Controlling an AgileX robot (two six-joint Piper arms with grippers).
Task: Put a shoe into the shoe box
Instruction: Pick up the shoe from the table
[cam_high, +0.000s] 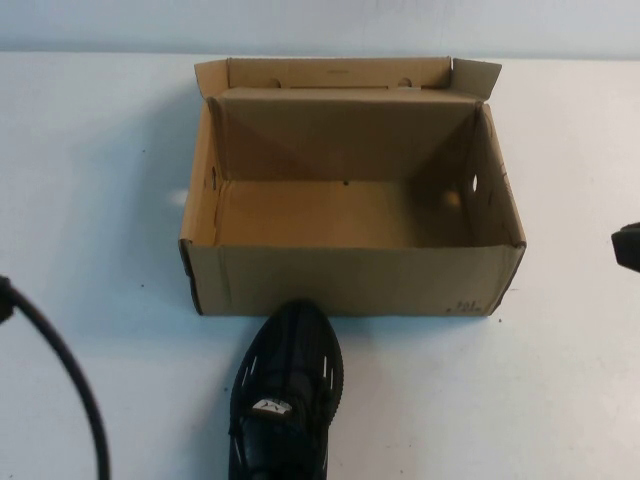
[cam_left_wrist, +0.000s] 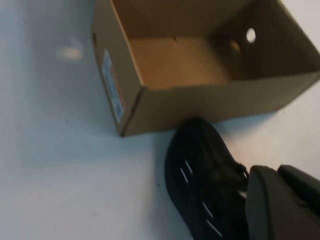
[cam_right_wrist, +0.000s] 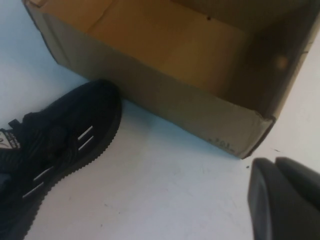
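Observation:
The shoe box (cam_high: 350, 280) stands open in the middle of the table, its lid flap folded back at the far side and its inside empty. The black shoe (cam_high: 288, 390) lies on the table in front of it, upright, with its toe almost at the box's front wall. In the left wrist view my left gripper (cam_left_wrist: 276, 172) is shut and holds nothing, hovering beside the shoe (cam_left_wrist: 200, 170) and short of the box (cam_left_wrist: 200, 105). My right gripper (cam_right_wrist: 274, 165) is also shut and empty, off the front right corner of the box (cam_right_wrist: 165, 100), well apart from the shoe (cam_right_wrist: 60, 140).
The white table (cam_high: 100, 200) extends on both sides of the box. My left arm's black cable (cam_high: 60, 370) curves along the near left edge. A dark part of my right arm (cam_high: 628, 245) shows at the right edge.

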